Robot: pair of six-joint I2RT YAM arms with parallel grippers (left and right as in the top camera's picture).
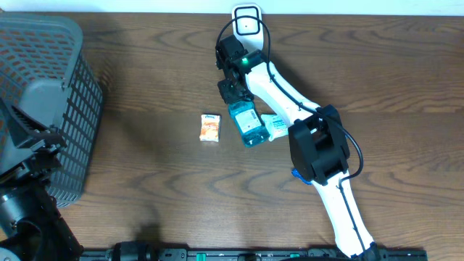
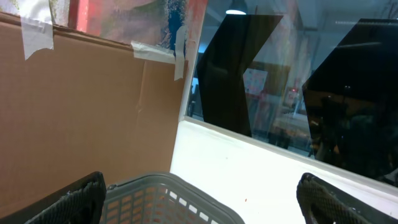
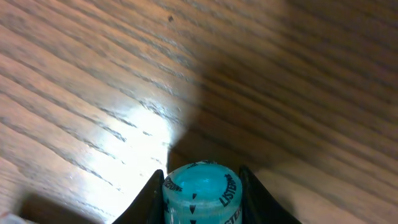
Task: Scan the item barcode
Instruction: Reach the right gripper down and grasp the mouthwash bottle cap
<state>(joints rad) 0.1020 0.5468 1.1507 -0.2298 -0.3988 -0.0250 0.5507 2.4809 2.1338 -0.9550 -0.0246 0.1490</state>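
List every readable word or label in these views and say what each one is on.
"LISTERI", cut off by the frame edge: on the teal round bottle cap.
Print on the small orange packet: too small to read.
Print on the white packet under the arm: blurred.

- right arm (image 1: 330,159) comes up from the near right edge, bends at the elbow, and its white forearm runs back toward the far middle
- right gripper (image 1: 233,93) is low over the table, fingers (image 3: 151,194) snug against both sides of the teal bottle (image 3: 202,193) cap
- left arm (image 1: 25,210) is tucked into the near left corner, mostly dark and bunched up
- left gripper (image 2: 202,202) is spread wide, its fingertips (image 2: 78,199) far apart, wrist tilted up off the table
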